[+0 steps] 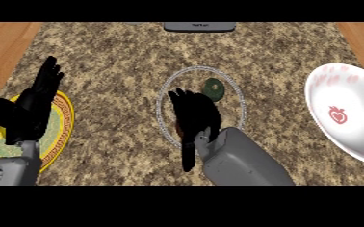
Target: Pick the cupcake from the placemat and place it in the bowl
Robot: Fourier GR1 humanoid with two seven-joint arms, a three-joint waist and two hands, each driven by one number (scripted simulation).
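Your right hand (193,118) sits over the middle of the desk (121,62), its black fingers reaching up the view and bent down over the inside of the placemat (243,107). You cannot tell from this view whether those fingers have closed on anything or simply hang above the mat, since the hand hides what lies beneath it. Its grey forearm comes in from the lower edge and covers the mat's near rim.

Just beyond your fingertips, at the far right of the mat's inside, you can see a small dark green round thing (214,88), most likely the cupcake. It rests on the placemat, apart from the fingers or nearly so, and not in the bowl.

The placemat shows as a thin pale ring on the speckled brown desk. The bowl (340,107), white with red marks inside, stands well off to the right, cut by the view's edge.

Your left hand (37,101) is at the left edge, fingers straight and pointing up, resting above a yellow-rimmed plate (65,120). A grey object (199,26) lies at the desk's far edge.
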